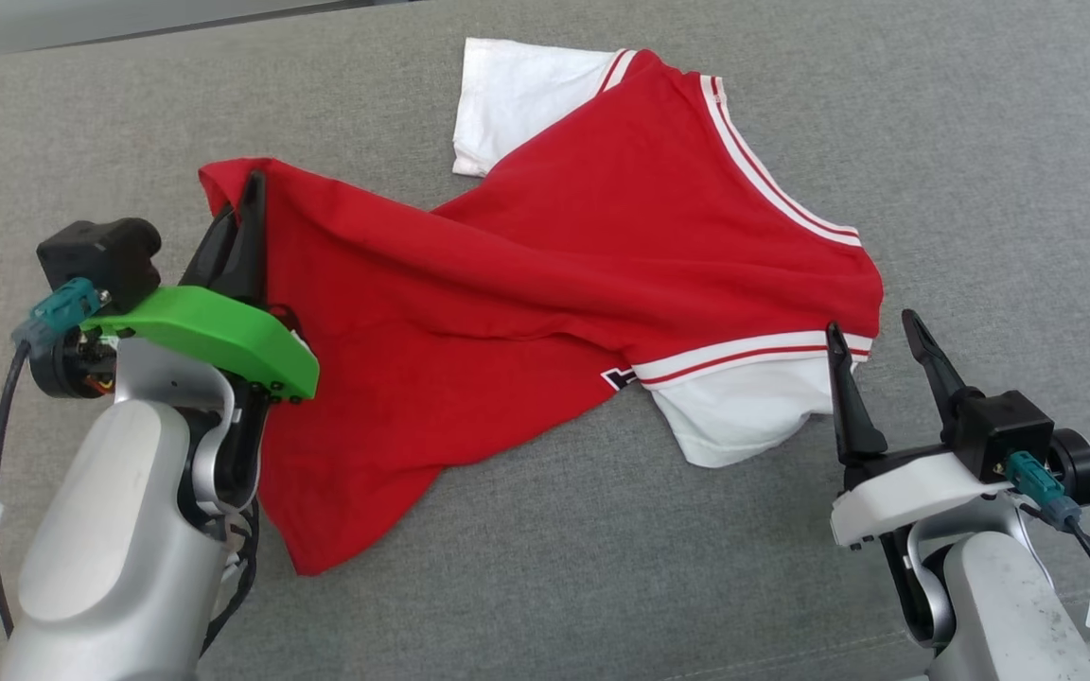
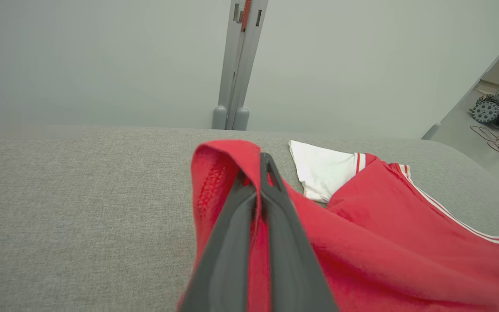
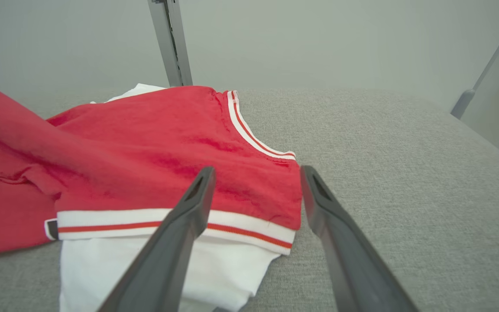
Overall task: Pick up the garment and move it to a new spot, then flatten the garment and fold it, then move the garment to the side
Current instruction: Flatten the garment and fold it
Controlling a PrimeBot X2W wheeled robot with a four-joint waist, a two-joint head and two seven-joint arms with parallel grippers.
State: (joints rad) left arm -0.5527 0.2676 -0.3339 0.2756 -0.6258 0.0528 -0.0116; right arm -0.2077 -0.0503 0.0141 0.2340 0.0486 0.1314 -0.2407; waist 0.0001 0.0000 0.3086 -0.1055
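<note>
Left fingers point(image 1: 244, 248) clamped on garment point(image 1: 545, 255) corner, right fingers point(image 1: 850, 402) apart beside white sleeve point(image 1: 744, 423)

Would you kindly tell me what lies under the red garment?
Around the red garment, the grey surface shows, and a white sleeve pokes out beneath its striped edge near the right end effector. Anything else beneath the cloth is covered.

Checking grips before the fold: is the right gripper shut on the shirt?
No, the right gripper stands open at the edge of the shirt, gripping nothing.
</note>
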